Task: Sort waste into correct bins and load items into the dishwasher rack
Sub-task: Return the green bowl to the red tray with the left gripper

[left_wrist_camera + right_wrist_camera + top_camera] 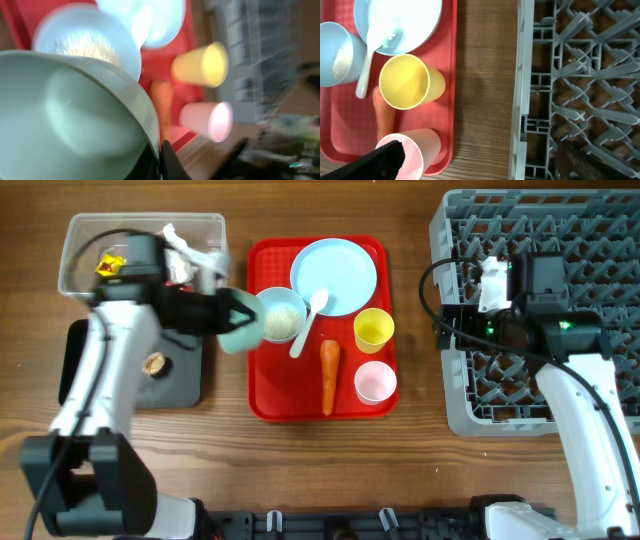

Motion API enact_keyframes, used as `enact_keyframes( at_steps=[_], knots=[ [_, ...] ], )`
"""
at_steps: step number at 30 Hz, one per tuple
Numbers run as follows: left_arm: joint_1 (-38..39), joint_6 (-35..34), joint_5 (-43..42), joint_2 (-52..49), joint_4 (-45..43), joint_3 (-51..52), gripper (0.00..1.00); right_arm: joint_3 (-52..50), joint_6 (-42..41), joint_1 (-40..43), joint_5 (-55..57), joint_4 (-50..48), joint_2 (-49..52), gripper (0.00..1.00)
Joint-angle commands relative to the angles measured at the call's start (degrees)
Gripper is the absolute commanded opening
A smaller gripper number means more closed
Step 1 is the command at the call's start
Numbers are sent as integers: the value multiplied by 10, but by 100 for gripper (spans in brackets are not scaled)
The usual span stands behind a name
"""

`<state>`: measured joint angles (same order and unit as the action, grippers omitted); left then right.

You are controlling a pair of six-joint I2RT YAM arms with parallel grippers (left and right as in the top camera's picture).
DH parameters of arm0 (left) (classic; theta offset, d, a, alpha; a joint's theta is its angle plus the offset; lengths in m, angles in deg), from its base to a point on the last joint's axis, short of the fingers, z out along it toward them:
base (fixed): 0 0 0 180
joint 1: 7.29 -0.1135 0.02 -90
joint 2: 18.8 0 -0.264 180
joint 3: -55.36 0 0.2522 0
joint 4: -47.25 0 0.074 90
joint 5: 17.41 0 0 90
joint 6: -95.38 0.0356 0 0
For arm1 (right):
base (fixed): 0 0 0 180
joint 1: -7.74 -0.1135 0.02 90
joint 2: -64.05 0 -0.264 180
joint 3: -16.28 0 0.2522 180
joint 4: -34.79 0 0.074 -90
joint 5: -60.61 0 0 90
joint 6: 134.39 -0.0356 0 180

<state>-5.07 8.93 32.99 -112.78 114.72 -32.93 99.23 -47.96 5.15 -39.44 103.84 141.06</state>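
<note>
My left gripper (228, 313) is shut on the rim of an empty pale green bowl (243, 322), held tilted above the red tray's left edge; the bowl (75, 115) fills the left wrist view. A second bowl (281, 316) holding white rice sits on the tray beside the blue plate (335, 275), white spoon (310, 320), carrot (329, 375), yellow cup (373, 330) and pink cup (375, 382). My right gripper (480, 165) hangs open over the left edge of the grey dishwasher rack (540, 310), holding nothing.
The clear tub (90, 240) at the far left holds crumpled tissue and wrappers. Below it, the black tray (185, 375) carries a brown food lump (153, 363). The red tray (262, 395) lies in the middle. The right arm reaches over the rack's left edge.
</note>
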Motion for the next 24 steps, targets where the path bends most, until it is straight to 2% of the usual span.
enact_keyframes(
  at_steps=[1, 3, 6, 13, 20, 23, 24],
  knots=[
    [127, -99, 229, -7, 1, -3, 4, 4, -11, -3, 9, 5, 17, 100],
    [189, -143, 319, -19, 3, -3, 4, 4, -11, -3, 10, 9, 19, 100],
    [254, -194, 401, -33, 7, -1, 4, 4, -9, -3, 10, 10, 22, 100],
    [320, -227, 410, -77, -8, 15, 4, 4, -9, -3, 10, 9, 23, 100],
    [328, -227, 411, -137, -9, 15, 4, 4, -9, -3, 10, 12, 23, 100],
    [328, -227, 412, -139, -5, 15, 11, 4, -9, -3, 10, 11, 23, 100],
    [328, -227, 411, -138, -4, 15, 17, 4, -9, -3, 10, 11, 23, 100]
  ],
)
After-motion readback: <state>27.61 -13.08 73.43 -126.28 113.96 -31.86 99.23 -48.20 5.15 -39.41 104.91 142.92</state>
